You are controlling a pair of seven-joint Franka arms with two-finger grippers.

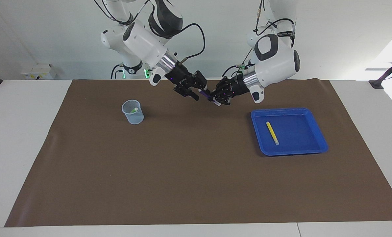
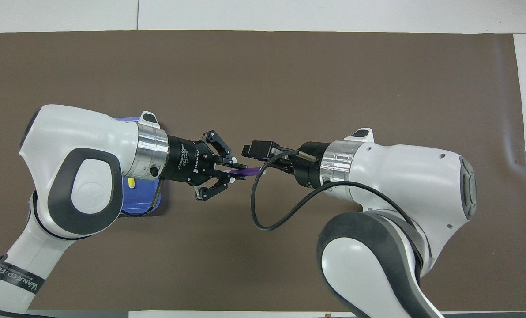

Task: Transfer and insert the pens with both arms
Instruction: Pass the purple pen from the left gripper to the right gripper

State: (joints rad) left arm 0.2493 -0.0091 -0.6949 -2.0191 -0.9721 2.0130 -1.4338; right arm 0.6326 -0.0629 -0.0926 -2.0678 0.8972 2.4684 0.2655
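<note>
The purple pen [image 1: 205,94] [image 2: 245,172] hangs in the air between the two grippers, over the brown mat. My left gripper is shut on its purple part. My right gripper is open, its fingers on either side of the pen's whitish end. The yellow pen [image 1: 272,132] [image 2: 131,183] lies in the blue tray [image 1: 289,149] [image 2: 155,201] toward the left arm's end. The green pen [image 1: 134,110] stands in the clear cup [image 1: 133,112] toward the right arm's end. The cup is hidden under the right arm in the overhead view.
A brown mat [image 1: 189,171] covers most of the white table. A white box [image 1: 39,71] sits near the wall at the right arm's end.
</note>
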